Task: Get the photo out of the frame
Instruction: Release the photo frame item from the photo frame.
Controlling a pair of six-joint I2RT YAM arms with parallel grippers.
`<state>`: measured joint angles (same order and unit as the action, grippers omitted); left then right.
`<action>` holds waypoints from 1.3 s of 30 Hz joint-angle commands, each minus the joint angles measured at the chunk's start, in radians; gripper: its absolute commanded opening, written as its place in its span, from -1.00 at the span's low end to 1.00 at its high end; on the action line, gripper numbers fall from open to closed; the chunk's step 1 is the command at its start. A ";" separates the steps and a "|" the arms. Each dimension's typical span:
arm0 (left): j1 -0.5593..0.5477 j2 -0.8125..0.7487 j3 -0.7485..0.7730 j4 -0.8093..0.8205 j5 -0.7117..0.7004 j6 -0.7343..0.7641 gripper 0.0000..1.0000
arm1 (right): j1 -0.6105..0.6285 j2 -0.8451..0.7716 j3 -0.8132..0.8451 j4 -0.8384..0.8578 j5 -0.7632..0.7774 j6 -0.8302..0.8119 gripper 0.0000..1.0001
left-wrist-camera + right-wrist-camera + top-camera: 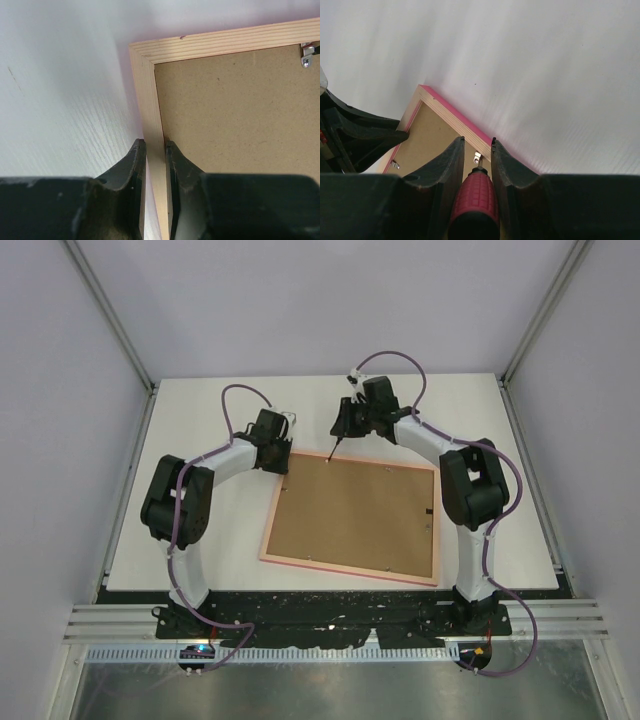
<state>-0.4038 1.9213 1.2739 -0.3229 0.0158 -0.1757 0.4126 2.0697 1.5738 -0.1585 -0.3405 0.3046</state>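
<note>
The pink frame [345, 571] lies face down on the table, its pale wood back rim [150, 100] upward. The brown backing board [355, 515] fills it and hides the photo. My left gripper [155, 145] is shut on the frame's left rim near the far-left corner [283, 462]. My right gripper [478, 140] is shut on a red-handled screwdriver [476, 200]. It hangs over the frame's far rim [347, 420]. The screwdriver's tip sits at a small metal clip [477, 159] on the far rim [452, 117].
Another metal clip [307, 55] shows on the far rim. The left gripper's fingers [360, 132] appear at the left of the right wrist view. White table [200, 420] surrounds the frame; enclosure walls stand at the back and sides.
</note>
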 commanded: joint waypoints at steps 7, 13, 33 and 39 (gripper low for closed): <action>-0.010 0.019 0.019 -0.019 0.000 0.028 -0.81 | 0.068 -0.006 0.022 -0.001 -0.023 -0.056 -0.85; -0.010 0.018 0.019 -0.019 0.000 0.028 -0.81 | 0.086 -0.011 0.023 -0.004 0.018 -0.090 -0.85; -0.010 0.016 0.018 -0.019 0.001 0.030 -0.81 | 0.032 -0.037 0.023 -0.027 0.068 -0.022 -0.85; -0.010 0.019 0.018 -0.018 0.000 0.030 -0.81 | 0.008 -0.049 0.006 -0.010 0.018 0.024 -0.84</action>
<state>-0.4046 1.9213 1.2770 -0.3321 0.0109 -0.1749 0.4335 2.0632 1.5848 -0.1730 -0.2695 0.2852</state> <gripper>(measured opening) 0.207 0.316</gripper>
